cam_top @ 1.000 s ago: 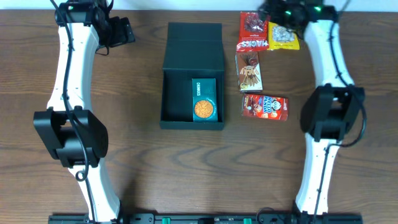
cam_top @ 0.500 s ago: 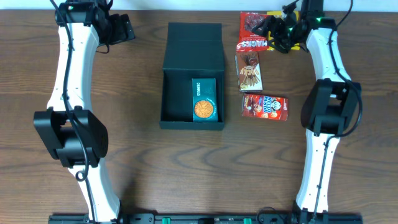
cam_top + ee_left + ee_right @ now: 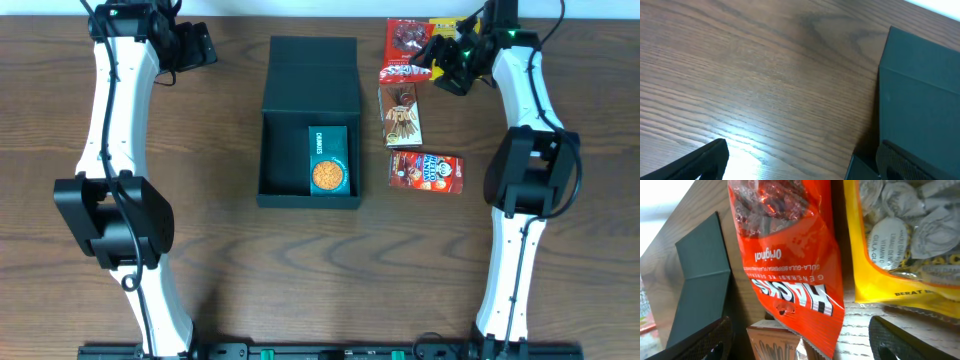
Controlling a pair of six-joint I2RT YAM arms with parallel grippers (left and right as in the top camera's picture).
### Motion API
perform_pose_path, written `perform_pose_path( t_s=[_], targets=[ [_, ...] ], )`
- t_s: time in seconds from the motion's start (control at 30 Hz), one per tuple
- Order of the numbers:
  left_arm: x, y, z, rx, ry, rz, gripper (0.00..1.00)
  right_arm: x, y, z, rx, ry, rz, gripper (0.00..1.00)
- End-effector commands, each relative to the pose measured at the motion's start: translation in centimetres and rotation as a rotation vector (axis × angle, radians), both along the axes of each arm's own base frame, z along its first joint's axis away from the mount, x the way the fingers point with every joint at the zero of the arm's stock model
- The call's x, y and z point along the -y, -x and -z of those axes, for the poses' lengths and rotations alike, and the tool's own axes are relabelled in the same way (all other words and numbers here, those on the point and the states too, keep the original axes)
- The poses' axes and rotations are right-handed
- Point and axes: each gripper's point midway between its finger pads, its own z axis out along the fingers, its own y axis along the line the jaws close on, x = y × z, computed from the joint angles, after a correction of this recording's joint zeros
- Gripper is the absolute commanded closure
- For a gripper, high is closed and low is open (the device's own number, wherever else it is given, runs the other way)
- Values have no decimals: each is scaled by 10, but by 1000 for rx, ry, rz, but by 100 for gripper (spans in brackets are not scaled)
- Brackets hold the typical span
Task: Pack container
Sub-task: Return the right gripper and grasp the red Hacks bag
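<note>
The container (image 3: 310, 120) stood open on the surface (image 3: 220, 270), toward its far middle, with the lid flap laid back flat toward the far edge. A teal packet (image 3: 329, 162) lay inside, along the right wall.

The right claw (image 3: 445, 62) hung over the far right corner with its fingers spread wide, gripping nothing. Its wrist view showed a red Hacks packet (image 3: 790, 255) and a yellow sweet packet (image 3: 905, 245) lying side by side below it.

A brown stick-snack packet (image 3: 401, 115) and a red biscuit box (image 3: 426, 171) lay on the surface to the right of the container.

The left claw (image 3: 198, 47) hung at the far left, apart from the lid, its fingers likewise spread and empty.
</note>
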Motion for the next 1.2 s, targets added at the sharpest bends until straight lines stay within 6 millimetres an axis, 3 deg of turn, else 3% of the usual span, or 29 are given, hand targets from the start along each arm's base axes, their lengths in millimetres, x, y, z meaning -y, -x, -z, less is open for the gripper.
perform_pose_path(
  t_s=[0.0,0.33,0.67,0.97,1.07,1.17],
  targets=[
    [-1,-3,-7,20,5,-9,4,2,-1,13,-15,3,12,14],
    [-1,-3,-7,19,5,-8,5,-7,0,42,-70,-53,34,30],
    [-1,-3,-7,19,5,-8,5,-7,-10,39,-34,-62,51,98],
    [-1,-3,-7,19,5,-8,5,-30,-5,11,-11,-220,-27,99],
    [-1,-3,-7,19,5,-8,4,-30,-9,-11,39,-210,-41,99],
    [-1,-3,-7,19,5,-8,4,-32,-11,-46,122,-202,-81,99]
  ],
)
